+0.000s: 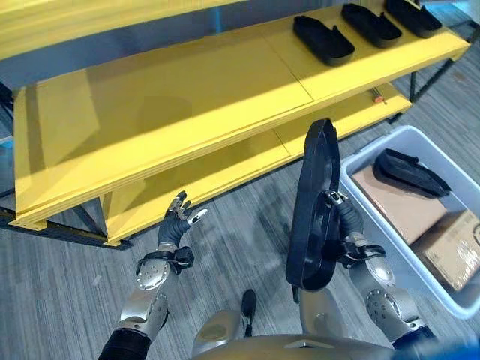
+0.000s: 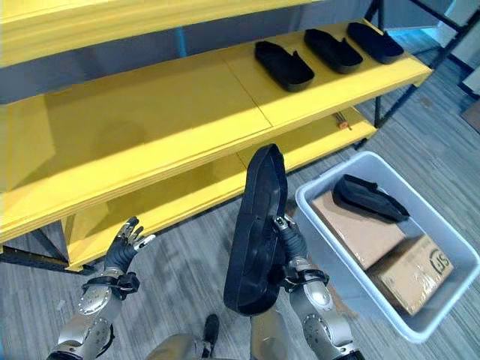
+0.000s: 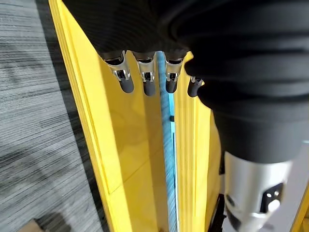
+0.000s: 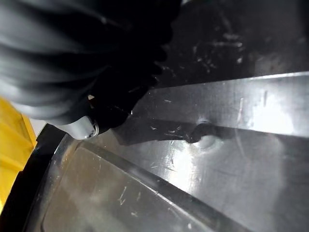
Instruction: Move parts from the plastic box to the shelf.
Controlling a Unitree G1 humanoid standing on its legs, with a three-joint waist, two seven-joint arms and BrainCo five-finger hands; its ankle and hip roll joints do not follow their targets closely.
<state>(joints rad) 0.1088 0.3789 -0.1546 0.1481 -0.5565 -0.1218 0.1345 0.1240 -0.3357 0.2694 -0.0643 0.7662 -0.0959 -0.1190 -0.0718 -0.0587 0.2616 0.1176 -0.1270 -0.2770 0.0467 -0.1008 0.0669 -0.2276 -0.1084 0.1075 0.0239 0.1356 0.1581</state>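
Black, stiff-looking plastic, the part (image 2: 259, 225) stands upright in the right hand (image 2: 291, 251), fingers apparently curled round its right edge; long and top-heavy, it needs a firm grip. The left hand (image 2: 124, 247) hangs slack-fingered, empty.

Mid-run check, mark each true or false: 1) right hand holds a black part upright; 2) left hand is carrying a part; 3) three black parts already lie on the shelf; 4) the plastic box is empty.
1) True: the right hand grips a long black part, held upright.
2) False: the left hand holds nothing, its fingers relaxed.
3) True: three black parts lie on the yellow shelf.
4) False: the plastic box still holds a black part lying on cardboard boxes.
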